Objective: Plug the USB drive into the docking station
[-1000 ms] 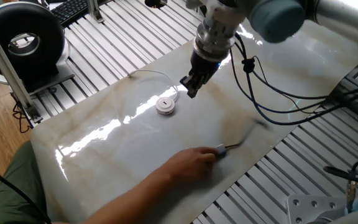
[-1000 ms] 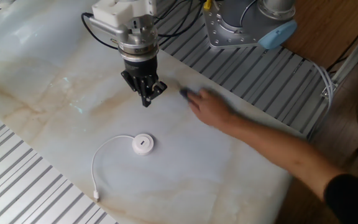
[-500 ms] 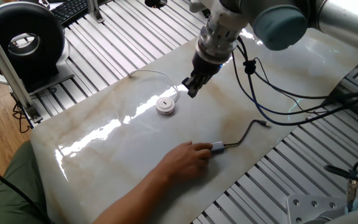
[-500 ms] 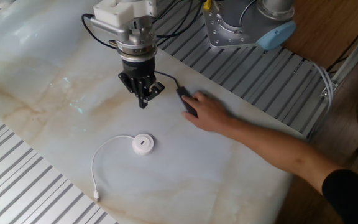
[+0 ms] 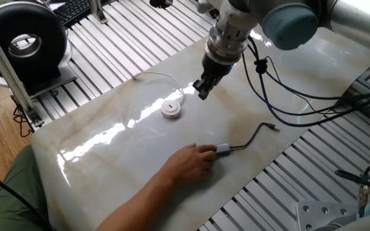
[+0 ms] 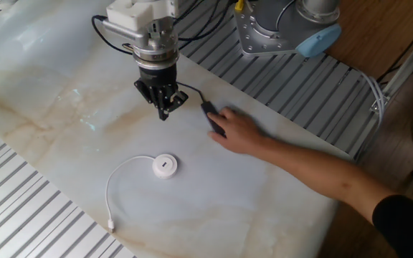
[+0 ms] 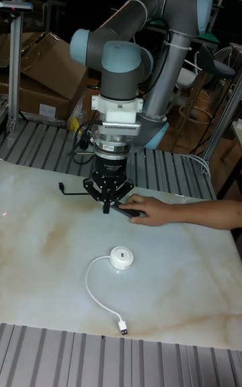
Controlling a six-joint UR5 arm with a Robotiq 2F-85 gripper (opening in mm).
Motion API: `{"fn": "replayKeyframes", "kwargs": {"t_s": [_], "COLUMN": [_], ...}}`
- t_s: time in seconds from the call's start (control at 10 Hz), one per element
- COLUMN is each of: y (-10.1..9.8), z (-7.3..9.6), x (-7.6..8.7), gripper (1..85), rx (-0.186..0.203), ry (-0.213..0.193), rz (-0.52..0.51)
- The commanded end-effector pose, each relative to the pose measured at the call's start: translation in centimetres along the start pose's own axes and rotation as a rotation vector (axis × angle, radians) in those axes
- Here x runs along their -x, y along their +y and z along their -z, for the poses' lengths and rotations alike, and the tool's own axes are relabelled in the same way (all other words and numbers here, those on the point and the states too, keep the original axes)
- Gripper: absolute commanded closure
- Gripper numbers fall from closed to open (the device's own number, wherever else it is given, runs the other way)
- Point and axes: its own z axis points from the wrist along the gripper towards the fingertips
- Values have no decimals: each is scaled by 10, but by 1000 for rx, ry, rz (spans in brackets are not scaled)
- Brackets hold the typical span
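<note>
The docking station is a white round puck lying flat on the marble table, also visible as the puck, with a thin pale wire looping off it. The USB drive is a slim grey bar lying on the table, with a black cable running off it. A person's hand rests on the bar's end. My gripper hovers shut and empty between the puck and the drive.
The person's arm reaches across the table from one side. The puck's wire ends in a plug near the table edge. Slatted metal framing surrounds the marble. A black round device stands off the table, and my own cables hang by the wrist.
The hand has set the USB drive down on the table and now stays on it. My gripper has drifted a little away from the puck, still shut.
</note>
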Motion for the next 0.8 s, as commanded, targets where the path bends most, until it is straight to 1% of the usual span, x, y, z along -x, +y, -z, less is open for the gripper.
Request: {"fn": "replayKeyframes", "kwargs": {"t_s": [0.0,0.1,0.2,0.3,0.4,0.5,0.6,0.7], "y": [1,-3,-5,-13,-14,-13,-30,-57], "z": [4,5,4,3,3,3,8,14], "x": [-34,-39,-34,-26,-22,-22,-47,-69], "gripper": [843,843,843,843,843,843,843,843], "rx": [8,-8,-15,-48,-48,-34,-2,-40], "ry": [131,149,132,98,83,70,61,70], "rz": [18,4,-16,-7,4,45,132,194]}}
